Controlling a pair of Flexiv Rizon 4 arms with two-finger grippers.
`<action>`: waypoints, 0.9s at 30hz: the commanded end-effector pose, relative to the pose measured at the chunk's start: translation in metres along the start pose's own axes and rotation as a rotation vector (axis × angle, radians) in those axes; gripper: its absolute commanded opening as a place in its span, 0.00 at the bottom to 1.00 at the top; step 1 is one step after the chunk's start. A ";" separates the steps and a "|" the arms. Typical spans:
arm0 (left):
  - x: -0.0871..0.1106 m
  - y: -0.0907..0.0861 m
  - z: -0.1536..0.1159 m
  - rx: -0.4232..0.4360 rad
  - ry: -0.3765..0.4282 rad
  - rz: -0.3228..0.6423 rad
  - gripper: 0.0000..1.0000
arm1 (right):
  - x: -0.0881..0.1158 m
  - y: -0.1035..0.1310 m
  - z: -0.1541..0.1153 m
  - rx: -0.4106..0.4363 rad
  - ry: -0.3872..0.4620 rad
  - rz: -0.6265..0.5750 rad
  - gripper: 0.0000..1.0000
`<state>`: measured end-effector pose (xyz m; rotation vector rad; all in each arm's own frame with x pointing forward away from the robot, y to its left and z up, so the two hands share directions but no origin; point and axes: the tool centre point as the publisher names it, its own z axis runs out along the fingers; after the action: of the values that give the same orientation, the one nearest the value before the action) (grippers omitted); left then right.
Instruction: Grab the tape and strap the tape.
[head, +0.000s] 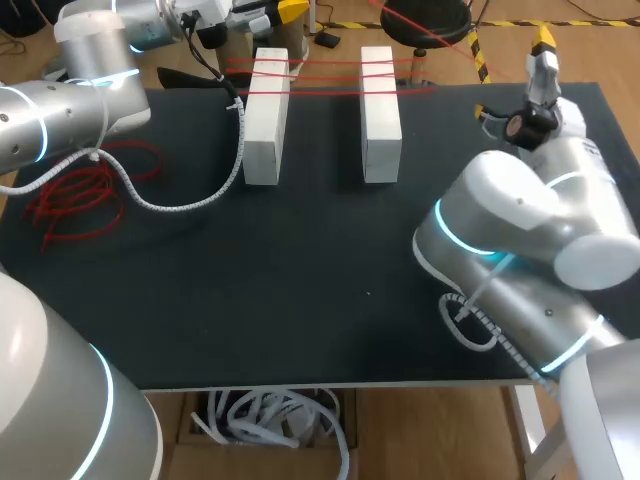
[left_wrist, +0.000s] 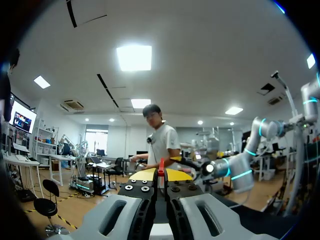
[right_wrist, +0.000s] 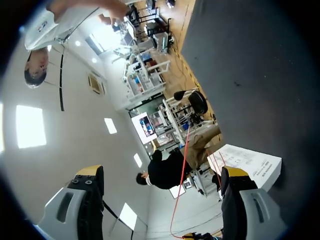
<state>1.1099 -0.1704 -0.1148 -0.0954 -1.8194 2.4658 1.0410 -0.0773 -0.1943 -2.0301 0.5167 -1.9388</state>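
Yellow-tipped fingers of the left gripper (left_wrist: 160, 174) were pinched almost together. Between them stood a thin strip of the red tape (left_wrist: 161, 166), touched from both sides. That gripper hung past the table's far edge, just beyond the left white block (head: 266, 115). From there outward, several strands of the tape ran taut across the far ends of that block and the right white block (head: 380, 112), bridging the gap between them. Well off to the gripper's side, a loose red heap (head: 85, 190) of the same stuff lay on the black table (head: 300, 290). A white coiled cable (head: 195, 203) from the left arm (head: 60, 100) sagged across the surface between the heap and the left block.

The right gripper (right_wrist: 162, 171) stood wide open with nothing between its fingers, up by the table's far right corner. The right white block showed just beside one of its fingers, with tape strands crossing its end. One red line ran out ahead of the gap. The right arm (head: 520, 230) bulked over the near right part of the table and hid the surface under it.
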 end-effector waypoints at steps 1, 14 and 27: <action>-0.002 0.001 0.000 0.002 0.004 -0.001 0.00 | 0.008 -0.002 0.014 -0.154 -0.037 -0.011 1.00; -0.002 0.001 0.000 0.002 0.004 -0.001 0.00 | 0.010 -0.003 0.025 -0.095 -0.059 -0.038 1.00; -0.002 0.001 0.000 0.002 0.004 -0.001 0.00 | 0.009 -0.006 0.043 -0.050 -0.061 -0.068 1.00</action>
<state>1.1099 -0.1704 -0.1148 -0.0954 -1.8193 2.4658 1.0804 -0.0771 -0.1863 -2.1513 0.4969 -1.9132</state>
